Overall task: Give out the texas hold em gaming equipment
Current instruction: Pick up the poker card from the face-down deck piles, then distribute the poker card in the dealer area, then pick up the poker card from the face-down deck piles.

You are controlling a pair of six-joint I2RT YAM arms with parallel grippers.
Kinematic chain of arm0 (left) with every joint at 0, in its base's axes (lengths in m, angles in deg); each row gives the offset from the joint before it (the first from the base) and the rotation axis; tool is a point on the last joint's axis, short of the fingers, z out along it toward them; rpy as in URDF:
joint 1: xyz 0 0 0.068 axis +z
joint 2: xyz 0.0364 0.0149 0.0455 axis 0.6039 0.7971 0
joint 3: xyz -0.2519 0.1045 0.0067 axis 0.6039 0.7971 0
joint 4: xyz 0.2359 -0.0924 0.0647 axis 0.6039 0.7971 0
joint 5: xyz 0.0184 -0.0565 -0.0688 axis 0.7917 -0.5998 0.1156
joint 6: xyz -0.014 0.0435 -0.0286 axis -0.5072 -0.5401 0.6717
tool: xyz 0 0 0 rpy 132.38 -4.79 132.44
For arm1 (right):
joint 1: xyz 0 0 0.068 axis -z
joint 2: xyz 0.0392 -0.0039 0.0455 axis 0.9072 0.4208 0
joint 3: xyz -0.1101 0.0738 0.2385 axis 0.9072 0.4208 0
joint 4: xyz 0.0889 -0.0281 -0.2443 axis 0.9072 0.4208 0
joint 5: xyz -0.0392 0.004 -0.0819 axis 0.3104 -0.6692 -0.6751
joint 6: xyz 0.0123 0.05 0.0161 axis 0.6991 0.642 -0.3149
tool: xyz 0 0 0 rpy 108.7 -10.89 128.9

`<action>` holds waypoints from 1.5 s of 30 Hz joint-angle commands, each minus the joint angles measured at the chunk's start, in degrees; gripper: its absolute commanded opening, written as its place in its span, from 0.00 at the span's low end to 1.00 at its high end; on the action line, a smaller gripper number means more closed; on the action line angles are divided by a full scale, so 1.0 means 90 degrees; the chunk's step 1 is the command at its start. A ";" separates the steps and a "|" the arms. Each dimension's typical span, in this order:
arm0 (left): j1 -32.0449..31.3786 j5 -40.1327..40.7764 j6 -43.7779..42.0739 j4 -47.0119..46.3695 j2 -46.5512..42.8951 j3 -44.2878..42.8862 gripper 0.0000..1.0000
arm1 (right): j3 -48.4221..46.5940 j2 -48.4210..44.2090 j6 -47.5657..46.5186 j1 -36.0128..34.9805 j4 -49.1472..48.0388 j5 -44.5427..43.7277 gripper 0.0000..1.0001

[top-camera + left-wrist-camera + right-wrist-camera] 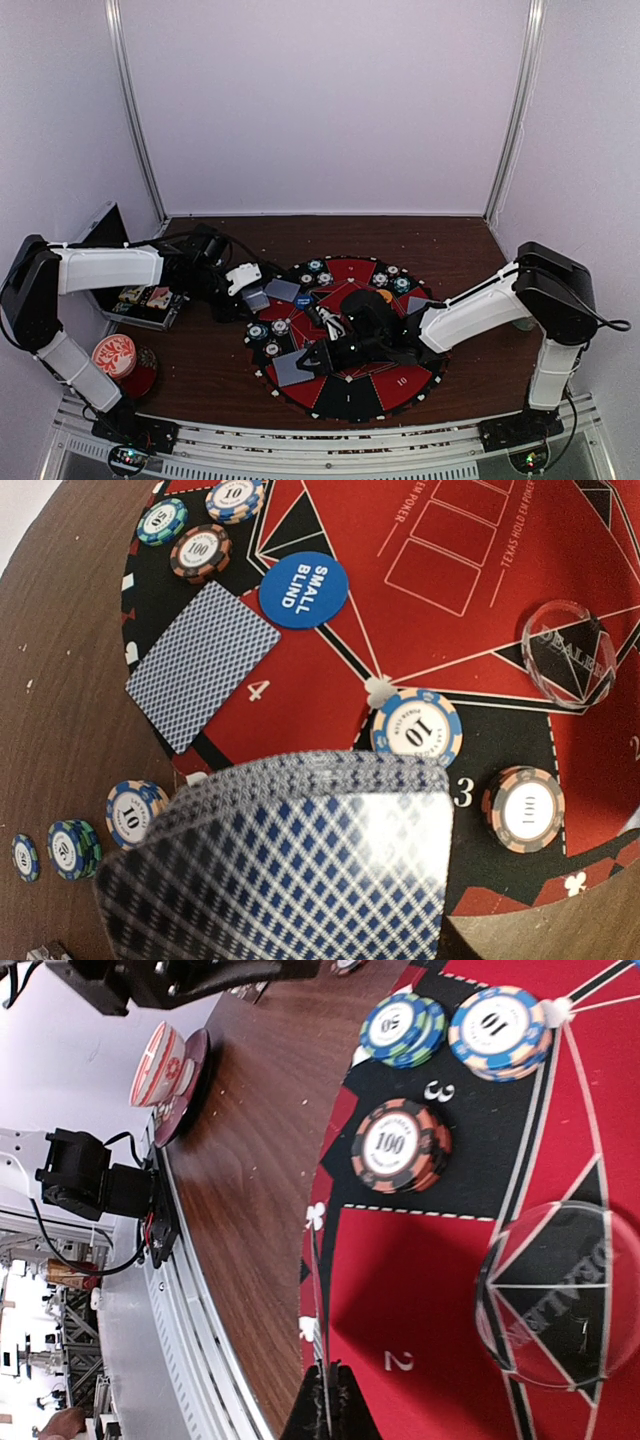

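The round red-and-black mat (400, 385) lies mid-table with poker chips around it. My left gripper (248, 288) is at its left edge, shut on a fanned stack of blue-backed playing cards (290, 865) that hides its fingers. Beyond the fan lie a 10 chip (416, 723), a 100 chip (524, 808), a single card (203, 663) on segment 4, the blue small-blind disc (303, 590) and a clear dealer disc (567, 655). The orange disc (385, 295) sits farther right. My right gripper (328, 1388) is shut on one card (320, 1300), seen edge-on above segment 2, near a 100 chip (400, 1143).
An open case (140, 300) sits at the table's left edge behind the left arm. A red-and-white patterned bowl (113, 355) stands near the front left corner. More chip stacks (70, 845) rest on the bare wood left of the mat. A metal rail (190, 1360) borders the near edge.
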 commanded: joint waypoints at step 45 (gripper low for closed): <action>0.0056 -0.0743 -0.0239 -0.0111 -0.0065 -0.0193 0.38 | -0.0637 -0.1427 -0.0732 -0.0445 0.2721 -0.3035 0.78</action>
